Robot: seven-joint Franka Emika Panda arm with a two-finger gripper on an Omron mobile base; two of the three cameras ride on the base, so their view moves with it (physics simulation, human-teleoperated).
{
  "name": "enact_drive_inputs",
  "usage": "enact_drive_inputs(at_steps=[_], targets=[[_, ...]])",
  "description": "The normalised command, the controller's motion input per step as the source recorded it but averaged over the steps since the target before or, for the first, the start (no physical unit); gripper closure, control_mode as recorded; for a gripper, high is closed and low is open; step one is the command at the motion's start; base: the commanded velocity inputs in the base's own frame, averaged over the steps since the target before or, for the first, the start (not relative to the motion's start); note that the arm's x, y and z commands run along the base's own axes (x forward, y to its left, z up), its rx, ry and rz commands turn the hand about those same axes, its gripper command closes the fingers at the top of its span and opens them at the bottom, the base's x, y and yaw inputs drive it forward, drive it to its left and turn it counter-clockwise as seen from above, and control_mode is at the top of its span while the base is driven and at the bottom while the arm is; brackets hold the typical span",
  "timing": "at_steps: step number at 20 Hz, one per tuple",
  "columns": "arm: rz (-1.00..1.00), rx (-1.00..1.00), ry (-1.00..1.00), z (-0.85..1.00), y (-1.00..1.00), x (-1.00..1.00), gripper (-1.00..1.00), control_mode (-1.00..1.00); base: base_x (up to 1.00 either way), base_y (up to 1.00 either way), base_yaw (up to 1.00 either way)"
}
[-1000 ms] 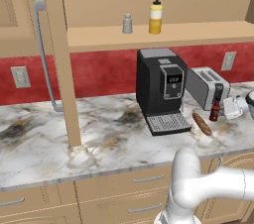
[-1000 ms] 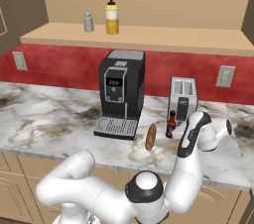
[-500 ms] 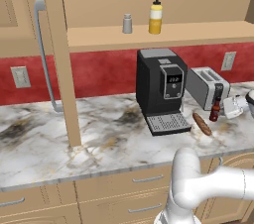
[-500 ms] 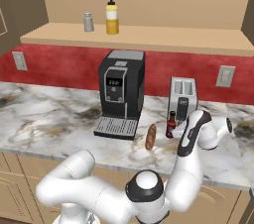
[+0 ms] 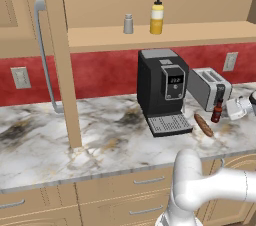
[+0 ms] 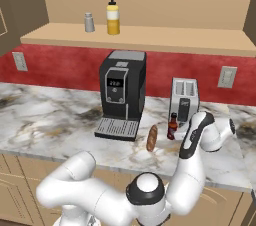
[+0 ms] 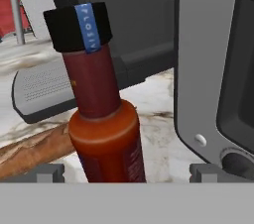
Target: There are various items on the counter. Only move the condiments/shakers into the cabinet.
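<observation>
Standing side by side on the cabinet (image 5: 165,37) shelf in the left base view were the shaker (image 5: 128,24) and the yellow bottle (image 5: 156,16). Down on the counter (image 5: 100,145), the red bottle (image 5: 217,111) stood upright in front of the toaster (image 5: 211,88), with the baguette (image 5: 203,125) lying just beside it, right of the coffee machine (image 5: 162,90). The tool (image 5: 235,109) sat close to the red bottle's right, the arm bent low across the counter edge.

The right base view showed the shaker (image 6: 89,22) and yellow bottle (image 6: 113,16) on the shelf, and the red bottle (image 6: 172,126) between the baguette (image 6: 151,137) and the arm's wrist.

In the hand view the tool (image 7: 124,172) was spread wide, its tips either side of the red bottle (image 7: 101,114) without touching it; it held nothing.
</observation>
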Motion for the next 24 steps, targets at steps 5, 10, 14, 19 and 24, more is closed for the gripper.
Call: enact_drive_inputs(at_steps=[5,10,14,19,24], targets=[[0.0,0.0,0.0,0.0,0.0,0.0,-1.0,-1.0,0.0,0.0,0.0],[0.0,0.0,0.0,0.0,0.0,0.0,-1.0,-1.0,0.0,0.0,0.0],[0.0,0.0,0.0,0.0,0.06,0.0,-1.0,-1.0,0.0,0.0,0.0],[0.0,0.0,0.0,0.0,0.14,0.0,-1.0,-1.0,0.0,0.0,0.0],[0.0,0.0,0.0,0.0,0.19,0.0,-1.0,-1.0,0.0,0.0,0.0]])
